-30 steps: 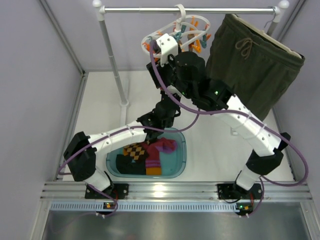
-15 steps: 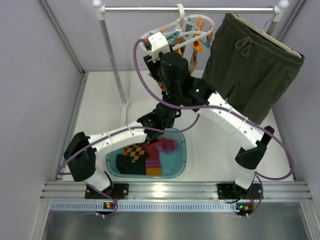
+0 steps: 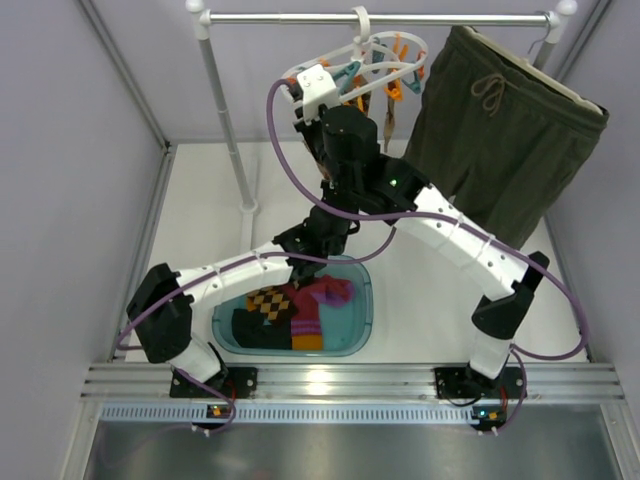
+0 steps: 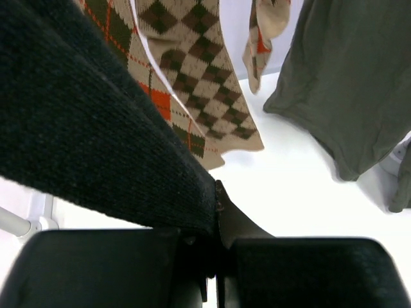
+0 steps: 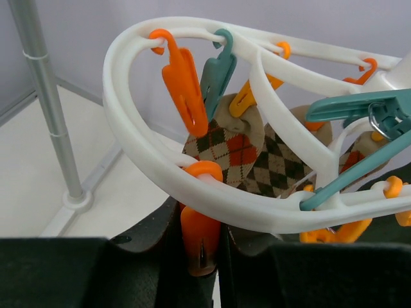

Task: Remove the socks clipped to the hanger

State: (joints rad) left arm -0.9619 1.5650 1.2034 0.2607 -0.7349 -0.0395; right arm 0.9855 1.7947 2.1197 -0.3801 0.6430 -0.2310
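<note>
black sock (image 4: 96, 128) is pinched tight in the left gripper (image 4: 217, 242), with argyle socks (image 4: 199, 77) dangling just beside it. the right gripper (image 5: 200, 260) is clamped on an orange peg (image 5: 200, 239) under the white hanger (image 5: 138, 157), hung on the rail (image 3: 300, 18) over the bench's (image 3: 200, 200) far edge.

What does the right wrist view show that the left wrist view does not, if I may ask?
Only the right wrist view shows the white hanger, its teal pegs, the rack pole, and the right gripper closed on an orange peg.
Only the left wrist view shows the left gripper clamped on the black sock, and the olive shorts hanging at the right.
Both show argyle socks hanging above the white table.
</note>
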